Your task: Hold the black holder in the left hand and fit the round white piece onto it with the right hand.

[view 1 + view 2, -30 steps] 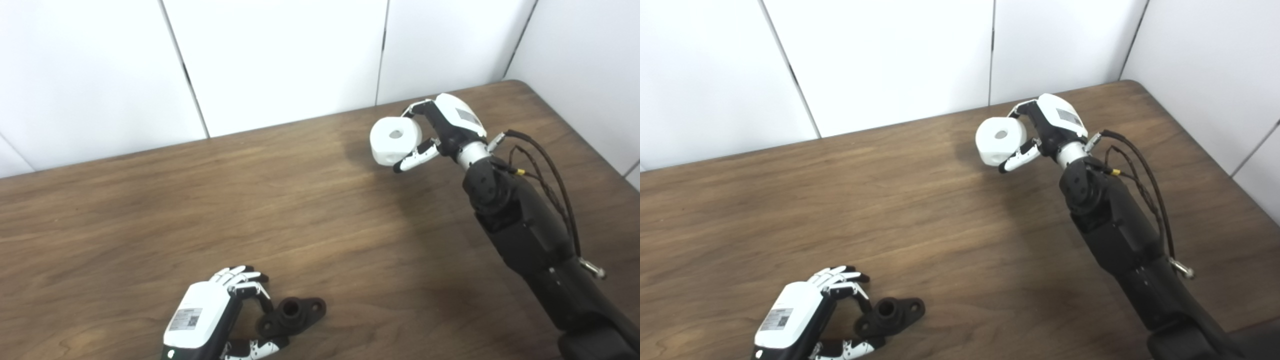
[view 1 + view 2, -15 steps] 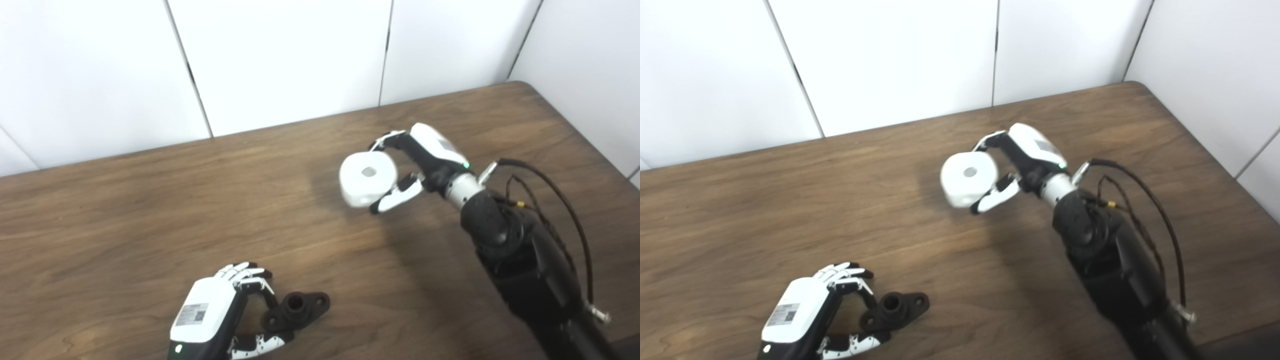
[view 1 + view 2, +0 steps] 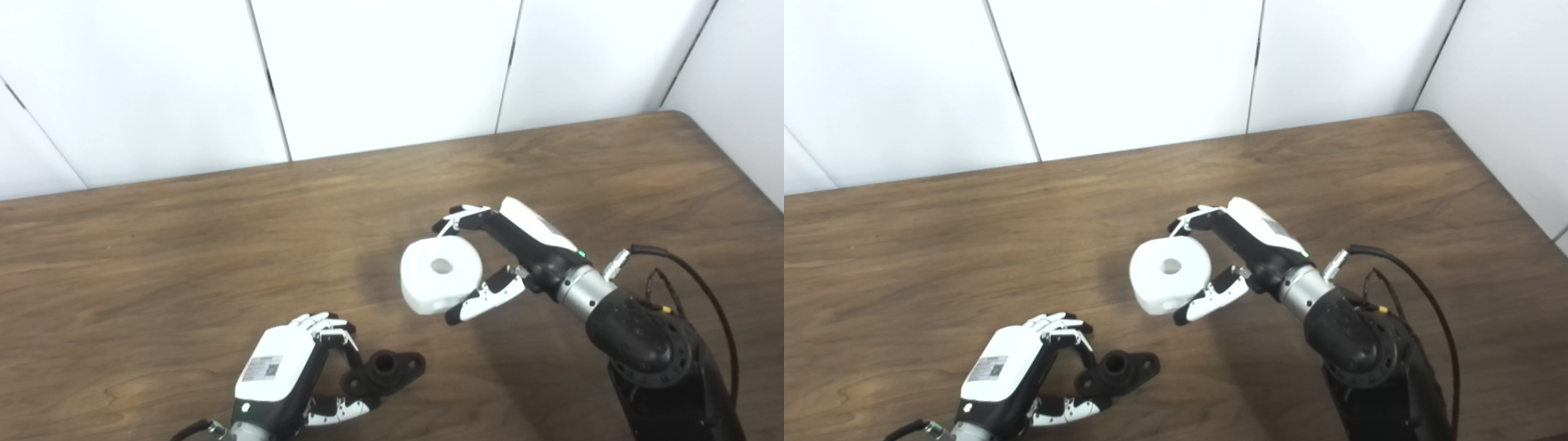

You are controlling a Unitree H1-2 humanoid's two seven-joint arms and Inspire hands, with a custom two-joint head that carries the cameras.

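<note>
The right hand (image 3: 520, 257) pinches the round white piece (image 3: 440, 274) at two o'clock from the black holder (image 3: 384, 372) gripped by the left hand (image 3: 288, 383), fitting not yet done.

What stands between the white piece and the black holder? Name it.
Nothing visible. Only bare table lies between the round white piece, held in the right hand, and the black holder, gripped by the left hand.
</note>
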